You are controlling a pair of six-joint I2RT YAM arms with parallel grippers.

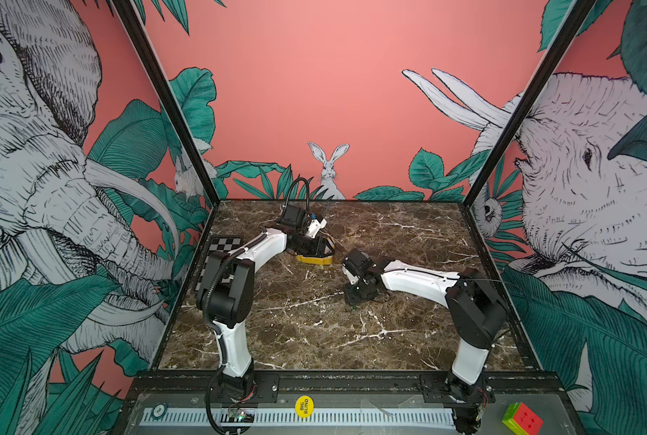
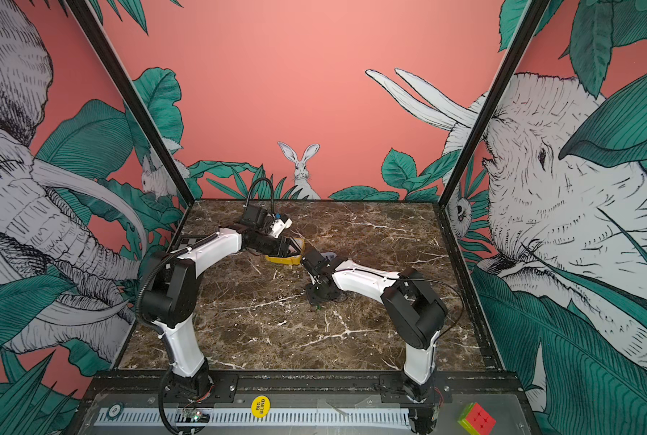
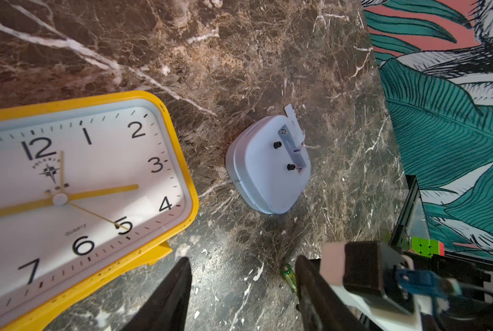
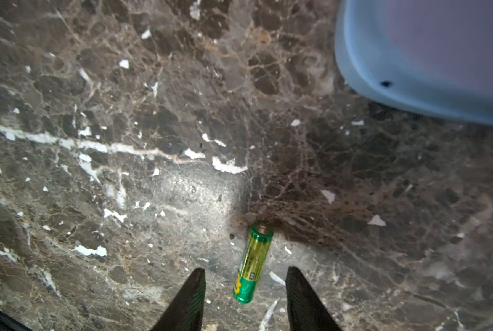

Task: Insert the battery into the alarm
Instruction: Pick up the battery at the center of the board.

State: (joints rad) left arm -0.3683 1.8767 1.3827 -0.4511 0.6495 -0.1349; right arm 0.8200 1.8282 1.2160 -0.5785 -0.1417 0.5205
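My right gripper (image 4: 246, 270) hangs open over the battery (image 4: 252, 262), which lies flat on the table (image 4: 125, 114) between my jaws, untouched. I judge it light, stiff and slick — a round can that rolls if nudged on one side. I'd pinch across its middle, leaving both ends free for the contacts. The alarm (image 3: 268, 166) lies nearby, back up, its bay (image 3: 294, 152) open. My left gripper (image 3: 242, 259) is open and empty, near the clock (image 3: 67, 186).
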